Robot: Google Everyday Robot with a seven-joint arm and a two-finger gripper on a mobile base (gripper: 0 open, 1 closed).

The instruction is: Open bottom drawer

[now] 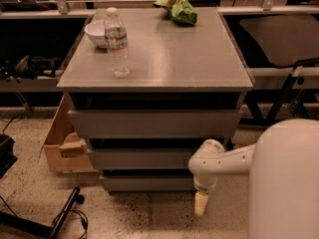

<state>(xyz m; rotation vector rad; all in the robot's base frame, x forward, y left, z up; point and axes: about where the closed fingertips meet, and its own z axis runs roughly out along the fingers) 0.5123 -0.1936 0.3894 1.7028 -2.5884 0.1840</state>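
1. Arm (286, 178), right of the gripper (201, 203): smooth white shell, rounded and bulky, narrowing to a jointed wrist. Cut off by the right and bottom edges.
2. Cabinet (164, 59), up and left of the gripper: flat grey top with a dull sheen and square edges. Three plain grey fronts beneath, each narrower than the one above, with dark gaps between them.
3. Floor (124, 215), under and left of the gripper: pale and hard, speckled with dark flecks.
4. Box (60, 146), well left of the gripper, just beside the cabinet: brown cardboard, open at the top, its right part hidden behind the cabinet. Contents hard to make out.
5. Bottom drawer (147, 183), just left of the gripper and a little above its tip: lowest and slimmest front, flat matt grey, no handle. Right end hidden behind the wrist. Nothing seen of the inside, only a dark strip above the front. Pulled out at all or fully in: hard to tell.
6. Bottle (118, 41), far up and left of the gripper, upright on the cabinet: clear ribbed plastic, white cap, label band.
7. Green bundle (178, 9), far above the gripper at the back edge of the cabinet top: crumpled and leafy-looking. Exact kind hard to tell.
8. Bowl (95, 33), just behind the bottle: white, round, smooth, its right side covered by the bottle.
9. Gripper itself: cream, tapered, pointing down toward the floor under the wrist, beside the drawer's right end. Touching the drawer or apart: cannot tell. Released or clenched: cannot tell.
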